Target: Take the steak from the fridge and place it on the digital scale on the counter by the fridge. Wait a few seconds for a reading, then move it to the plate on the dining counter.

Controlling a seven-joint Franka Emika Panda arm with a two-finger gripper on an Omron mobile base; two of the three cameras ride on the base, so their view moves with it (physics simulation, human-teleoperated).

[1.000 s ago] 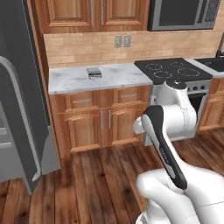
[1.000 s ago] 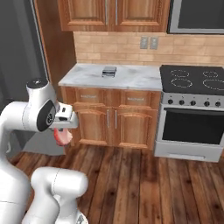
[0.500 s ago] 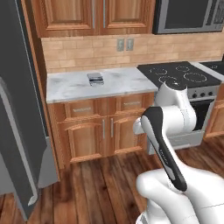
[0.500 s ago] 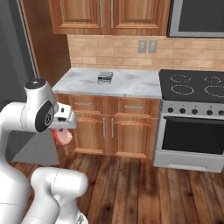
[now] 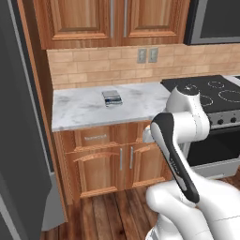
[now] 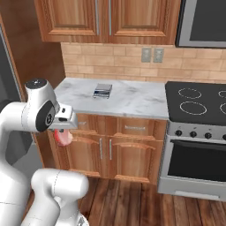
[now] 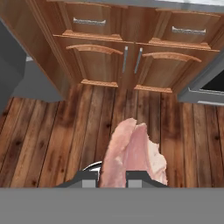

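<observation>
Wooden cabinets and a marble desk are facing us. We are holding the steak clamped in the closed pincer, hanging low over the floor, well short of the scale on that desk. Fetching looks done; weighing and plating are remaining.

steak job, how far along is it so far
Done: the steak is out of the fridge and pinched in the shut gripper, hanging down in front of the cabinet doors. In hand: carrying it toward the counter. Left: the scale has nothing on it, so the weighing and the later move to the plate are not yet done.
</observation>
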